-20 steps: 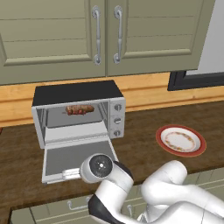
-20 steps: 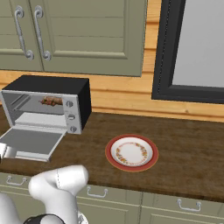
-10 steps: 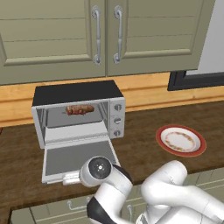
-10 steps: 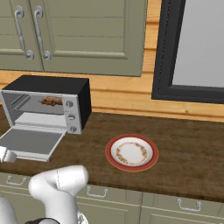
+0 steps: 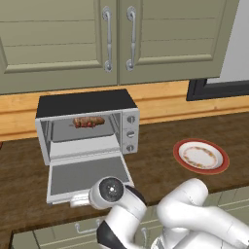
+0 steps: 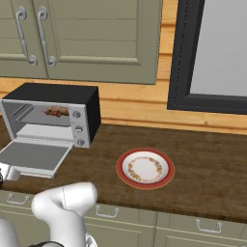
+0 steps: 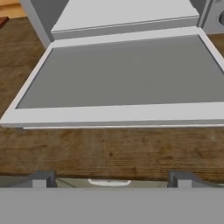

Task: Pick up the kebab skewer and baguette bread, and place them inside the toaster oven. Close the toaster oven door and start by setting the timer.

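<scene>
The toaster oven (image 5: 85, 103) (image 6: 53, 91) stands on the wooden counter. Its door (image 5: 85, 176) (image 6: 34, 157) (image 7: 122, 78) is dropped flat open. On the rack inside lies the kebab skewer (image 5: 88, 121) (image 6: 57, 112), a red-brown lump. I cannot make out the baguette bread. My gripper (image 5: 77, 199) (image 6: 6, 173) (image 7: 111, 181) hangs low just in front of the door's front edge, over the counter's lip. It is open, its fingertips (image 7: 41, 179) stand far apart, and nothing is between them.
A red-rimmed plate (image 5: 200, 156) (image 6: 144, 168) sits on the counter right of the oven. The oven's knobs (image 5: 130, 133) are on its right panel. Green wall cabinets (image 5: 116, 39) hang above, and a dark window frame (image 6: 176, 58) is at the right.
The hand has sunk very slightly in front of the open door, with its jaws still wide. The oven, skewer and plate have not moved.
</scene>
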